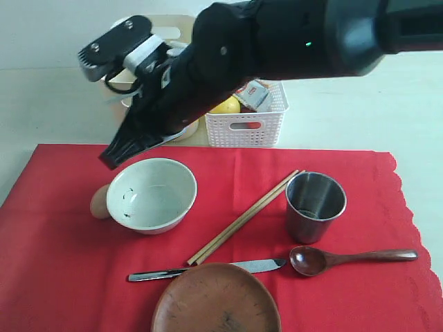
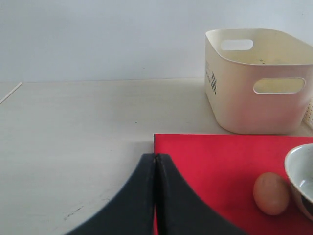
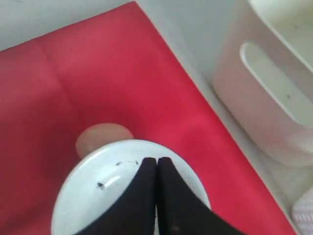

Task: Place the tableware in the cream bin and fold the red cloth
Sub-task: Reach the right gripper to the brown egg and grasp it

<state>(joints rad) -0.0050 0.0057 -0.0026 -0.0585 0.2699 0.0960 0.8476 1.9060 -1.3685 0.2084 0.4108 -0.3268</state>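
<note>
On the red cloth [image 1: 62, 263] lie a white speckled bowl [image 1: 151, 195], steel cup [image 1: 315, 205], wooden chopsticks [image 1: 246, 216], metal knife [image 1: 208, 270], dark wooden spoon [image 1: 353, 258] and brown plate [image 1: 216, 301]. My right gripper [image 1: 111, 160] reaches across from the right and hangs just above the bowl's far left rim, shut with nothing in it; in its wrist view the right gripper [image 3: 156, 159] sits over the bowl [image 3: 98, 191]. My left gripper [image 2: 155, 156] is shut and empty off to the left of the cloth. The cream bin [image 2: 254, 83] stands behind the cloth.
An egg [image 1: 100, 202] rests on the cloth against the bowl's left side. A white lattice basket [image 1: 248, 128] behind the cloth holds a lemon [image 1: 225, 106] and a small carton [image 1: 252, 93]. The right arm hides most of the cream bin [image 1: 181, 28] in the exterior view.
</note>
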